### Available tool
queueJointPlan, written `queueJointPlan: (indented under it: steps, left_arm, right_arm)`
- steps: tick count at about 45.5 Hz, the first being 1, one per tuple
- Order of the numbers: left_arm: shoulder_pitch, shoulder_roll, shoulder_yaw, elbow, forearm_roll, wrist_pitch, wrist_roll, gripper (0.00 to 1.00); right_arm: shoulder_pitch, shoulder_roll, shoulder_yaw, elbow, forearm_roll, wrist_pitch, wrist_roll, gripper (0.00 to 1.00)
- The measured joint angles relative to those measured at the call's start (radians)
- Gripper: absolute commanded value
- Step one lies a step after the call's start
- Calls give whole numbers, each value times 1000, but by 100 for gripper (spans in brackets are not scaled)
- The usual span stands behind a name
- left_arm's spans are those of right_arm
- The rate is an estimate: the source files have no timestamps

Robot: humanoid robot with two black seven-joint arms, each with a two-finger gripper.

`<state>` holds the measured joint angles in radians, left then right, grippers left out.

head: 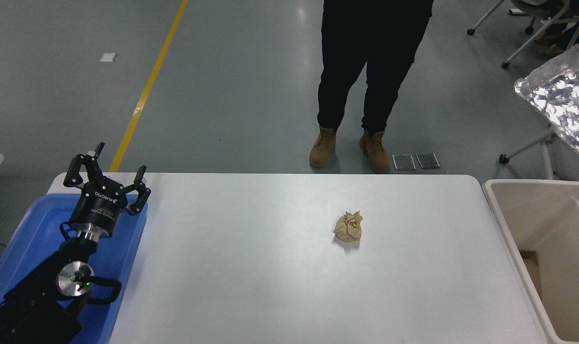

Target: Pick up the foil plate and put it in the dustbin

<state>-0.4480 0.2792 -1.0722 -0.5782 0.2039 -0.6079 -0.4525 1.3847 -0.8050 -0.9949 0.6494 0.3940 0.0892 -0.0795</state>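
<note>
Foil plate (564,102) hangs in the air beyond the table's far right corner, above the bin (511,224), its holder out of view; it looks light, crushable, best pinched at the rim; left claw (109,179) open near the far left corner.

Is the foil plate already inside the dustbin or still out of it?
Out. The foil plate appears high at the right edge, above and beyond the dustbin. What holds it is out of view.
</note>
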Motion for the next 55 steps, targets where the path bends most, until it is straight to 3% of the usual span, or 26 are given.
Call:
queueJointPlan:
  steps: [29,51,52,55]
  left_arm:
    - [0,0,0,0,0,-1,-1,98]
    - [0,0,0,0,0,-1,-1,98]
    - [0,0,0,0,0,-1,-1,98]
    - [0,0,0,0,0,0,-1,98]
  right_arm:
    - [-578,141,326,-312,5,-133,0,0]
    - [-755,203,434,-388,5,-160,1,0]
    - [-757,204,435,-388,6,-160,1,1]
    - [-763,207,439,-390,6,-162,1,49]
